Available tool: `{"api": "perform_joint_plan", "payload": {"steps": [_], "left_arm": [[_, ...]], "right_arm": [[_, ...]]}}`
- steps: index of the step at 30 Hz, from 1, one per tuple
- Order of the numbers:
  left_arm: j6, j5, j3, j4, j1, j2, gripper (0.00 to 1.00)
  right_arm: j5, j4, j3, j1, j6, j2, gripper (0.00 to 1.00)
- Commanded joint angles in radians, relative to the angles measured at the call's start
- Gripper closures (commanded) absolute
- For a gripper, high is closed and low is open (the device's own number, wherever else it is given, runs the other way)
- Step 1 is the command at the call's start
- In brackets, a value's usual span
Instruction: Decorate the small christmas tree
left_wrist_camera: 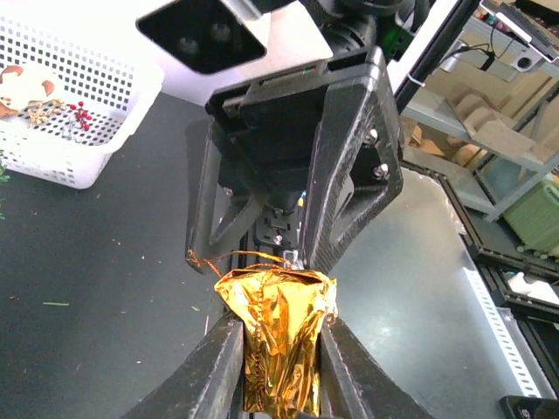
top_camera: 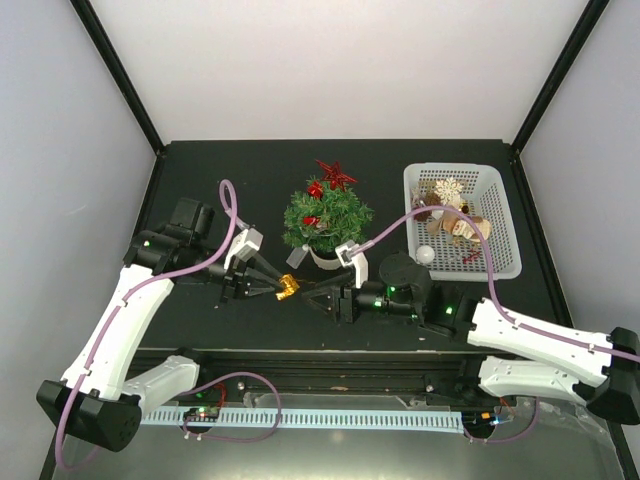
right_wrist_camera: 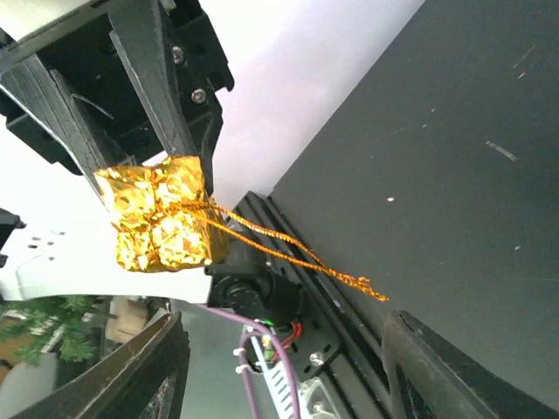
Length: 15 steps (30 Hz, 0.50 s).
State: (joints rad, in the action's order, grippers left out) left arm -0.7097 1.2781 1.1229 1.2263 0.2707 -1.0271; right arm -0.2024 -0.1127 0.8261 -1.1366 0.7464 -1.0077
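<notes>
Soft white light is coming down from above my left claw [left_wrist_camera: 281,375], and shadows are barely showing on the black table [left_wrist_camera: 87,288] beside it. Glare is sparkling on the foil [left_wrist_camera: 278,332] I am pinching. Beyond it, the shelves [left_wrist_camera: 489,131] are blurring slightly.

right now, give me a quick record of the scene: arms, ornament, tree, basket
left gripper: shut on gold foil ornament
right gripper: open, facing the ornament, gripping nothing
string: gold, trails loose from the ornament
tree: mid table, red star at its top
basket: right of tree, holds more ornaments
</notes>
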Motion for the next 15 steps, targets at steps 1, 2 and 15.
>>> {"api": "perform_joint_plan", "payload": {"steps": [1, 2, 15], "left_arm": [[0.016, 0.007, 0.004, -0.027, 0.002, 0.008, 0.77], [0.017, 0.007, 0.006, -0.027, 0.002, 0.008, 0.77], [0.041, 0.020, 0.006, -0.038, -0.005, 0.010, 0.77]], "right_arm": [[-0.063, 0.212, -0.060, -0.003, 0.113, 0.028, 0.37], [-0.059, 0.247, -0.084, -0.003, 0.123, 0.035, 0.37], [-0.060, 0.405, -0.042, -0.016, 0.130, -0.088, 0.35]]}}
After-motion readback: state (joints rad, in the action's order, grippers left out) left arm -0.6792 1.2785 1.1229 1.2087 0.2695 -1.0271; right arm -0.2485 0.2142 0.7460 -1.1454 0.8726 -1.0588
